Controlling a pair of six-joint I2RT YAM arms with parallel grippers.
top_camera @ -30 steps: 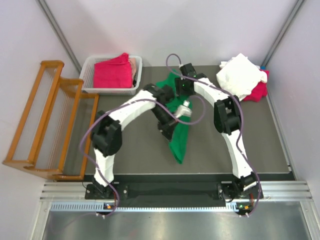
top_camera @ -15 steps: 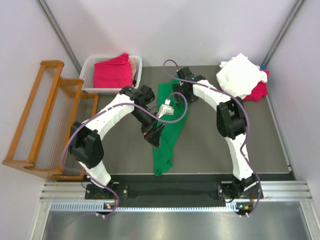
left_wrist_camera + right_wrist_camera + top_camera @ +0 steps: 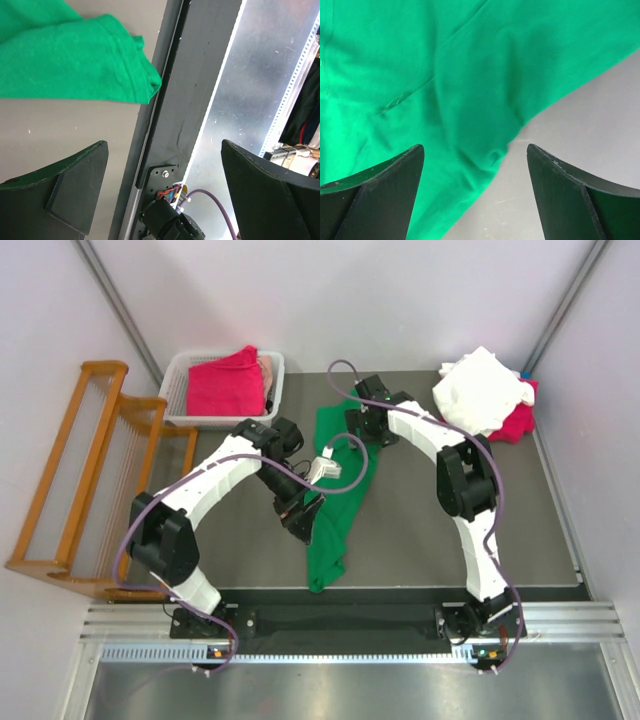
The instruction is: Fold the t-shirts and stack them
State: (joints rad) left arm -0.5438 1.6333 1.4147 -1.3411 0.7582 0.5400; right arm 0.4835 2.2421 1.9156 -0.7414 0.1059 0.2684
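Left hand (image 3: 162,150): fingers wide apart, nothing between them. Under it I see bare bench (image 3: 60,120) and the bench's front edge, with a hem of the green shirt (image 3: 338,535) in the upper left of my wrist view. From above, that shirt lies flat on the bench as a long narrow strip down the centre of the frame. My left hand sits just beside the strip's left edge.

Right hand (image 3: 475,150): over the strip's upper end, fingers spread, green cloth below, none pinched.

Upper right: white shirt (image 3: 480,390) heaped on a red shirt (image 3: 518,425). Upper left: second red shirt (image 3: 225,385) in the basket (image 3: 175,395).
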